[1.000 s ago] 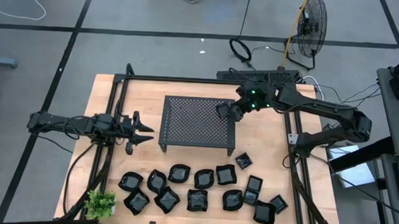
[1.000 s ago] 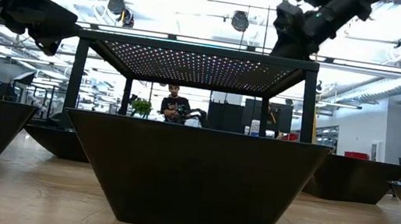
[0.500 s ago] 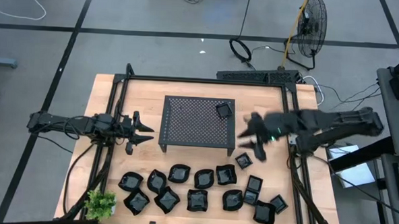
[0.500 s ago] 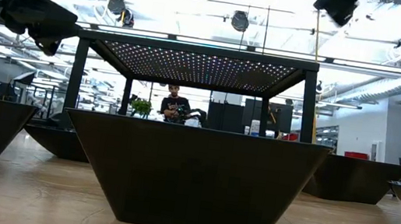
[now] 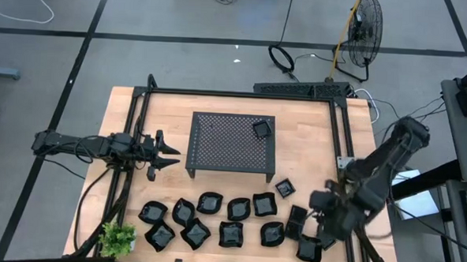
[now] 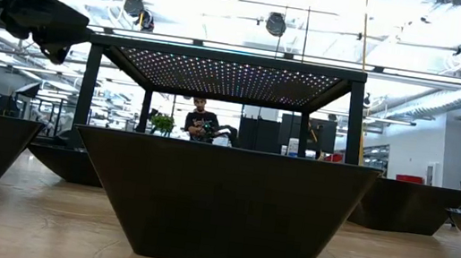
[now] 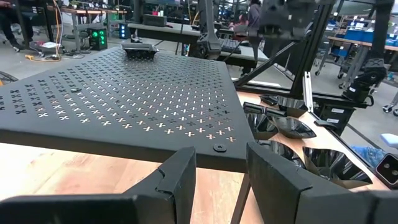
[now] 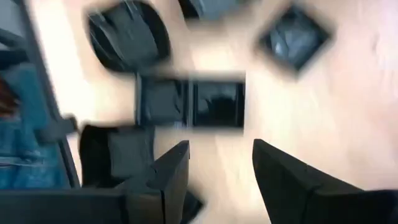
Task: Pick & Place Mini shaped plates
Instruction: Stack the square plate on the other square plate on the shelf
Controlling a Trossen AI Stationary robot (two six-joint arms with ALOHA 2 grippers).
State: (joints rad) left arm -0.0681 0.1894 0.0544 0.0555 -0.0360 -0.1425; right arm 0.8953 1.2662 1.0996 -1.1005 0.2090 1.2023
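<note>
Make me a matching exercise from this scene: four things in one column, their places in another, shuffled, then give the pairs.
Things:
1. small plate on its own
2. green plant
3. right gripper
4. left gripper

Places:
A. front left corner of the table
B. beside the rack's left edge
C. on top of the rack, near its back right corner
D. over the plates at the table's front right

Pairs: 1-C, 2-A, 3-D, 4-B

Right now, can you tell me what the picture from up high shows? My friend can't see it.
The right gripper, open, hovers over the mini shaped plates clustered along the near edge of the wooden table. One small square plate sits on the black perforated rack. The left gripper waits beside the rack, with a small green plant in the near corner.
</note>
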